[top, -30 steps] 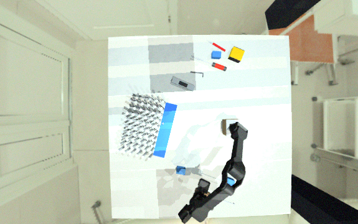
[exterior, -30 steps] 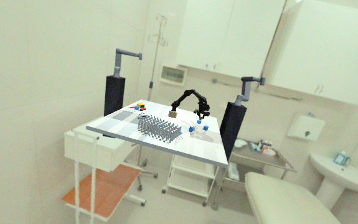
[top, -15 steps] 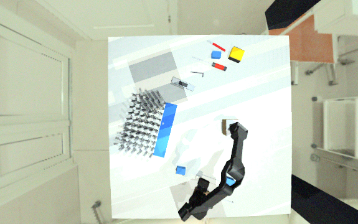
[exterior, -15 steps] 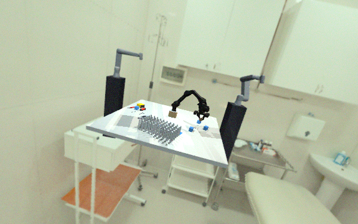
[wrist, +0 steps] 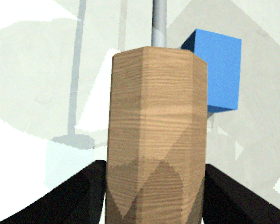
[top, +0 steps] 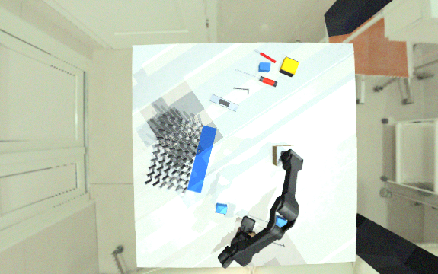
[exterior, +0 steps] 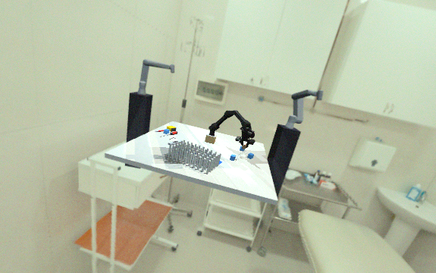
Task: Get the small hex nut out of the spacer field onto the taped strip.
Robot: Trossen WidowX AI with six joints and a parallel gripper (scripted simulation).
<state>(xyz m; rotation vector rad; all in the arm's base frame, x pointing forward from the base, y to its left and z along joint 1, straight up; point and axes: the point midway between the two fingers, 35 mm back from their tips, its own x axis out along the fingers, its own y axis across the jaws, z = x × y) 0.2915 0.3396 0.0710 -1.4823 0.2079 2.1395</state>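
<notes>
The hex nut shows as a tiny ring on the blue taped strip, near its spacer-side edge. The metal spacers stand in dense rows beside the strip; I see none lying down, but single ones are hard to make out. My gripper is shut on a faceted wooden handle with a grey metal shaft. It is above the table, well away from the spacers and strip. The tool's far end is not clear.
Blue blocks lie around the gripper's side of the table. At the far end are a yellow block, a red-handled screwdriver, a hex key and a flat grey piece.
</notes>
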